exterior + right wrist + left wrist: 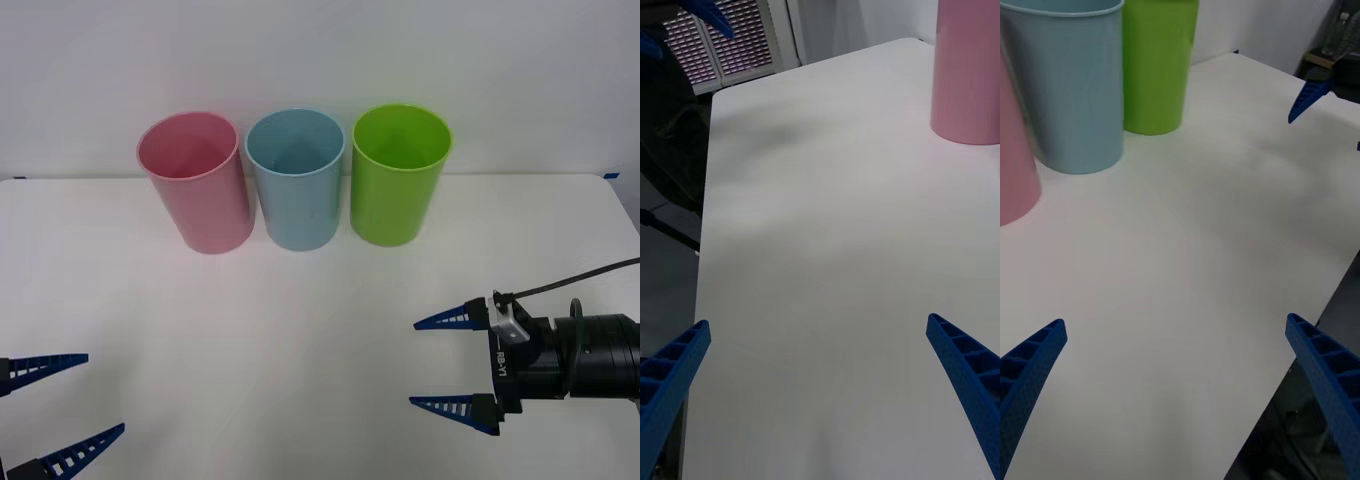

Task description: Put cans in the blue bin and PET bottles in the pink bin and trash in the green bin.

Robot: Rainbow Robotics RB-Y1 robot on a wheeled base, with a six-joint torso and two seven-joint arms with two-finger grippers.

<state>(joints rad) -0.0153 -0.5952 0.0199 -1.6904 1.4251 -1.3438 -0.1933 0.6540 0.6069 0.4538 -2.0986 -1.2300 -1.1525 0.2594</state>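
Pink bin [193,182], blue bin [296,179], green bin [398,174] upright in a row at table [300,340] back; left gripper [62,405] and right gripper [447,362] both spread wide, empty, near front edge

Bins in row at table [300,330] rear: pink bin [195,185] left, blue bin [296,182] mid, green bin [398,178] right

The pink bin [196,182], blue bin [296,178] and green bin [398,172] appeared to be smooth plastic with a faint sheen. The bench [300,350] presented a smooth, matt white surface. Both the right claw [445,362] and left claw [62,410] had ribbed blue fingers [1326,375], plastic in appearance.
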